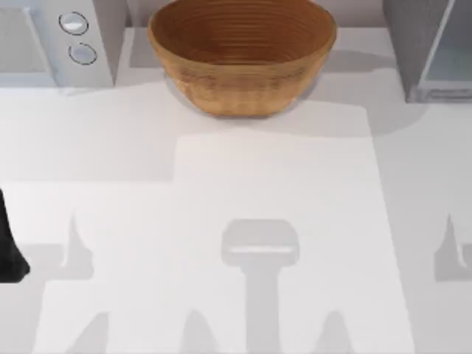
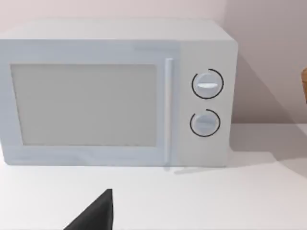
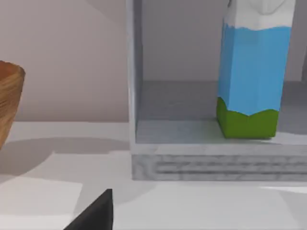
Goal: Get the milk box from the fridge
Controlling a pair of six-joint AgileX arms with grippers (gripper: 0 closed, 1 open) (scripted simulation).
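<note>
A white table [image 1: 221, 221] stood against a plain pale wall [image 2: 259, 28]. Soft grey shadows lay across its surface, and light fell evenly over it.

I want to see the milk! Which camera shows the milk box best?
The right wrist view. There the milk box stands upright on the fridge shelf, white top, blue sides, green base. The top view catches just the fridge's corner; the left wrist view faces the white microwave.
</note>
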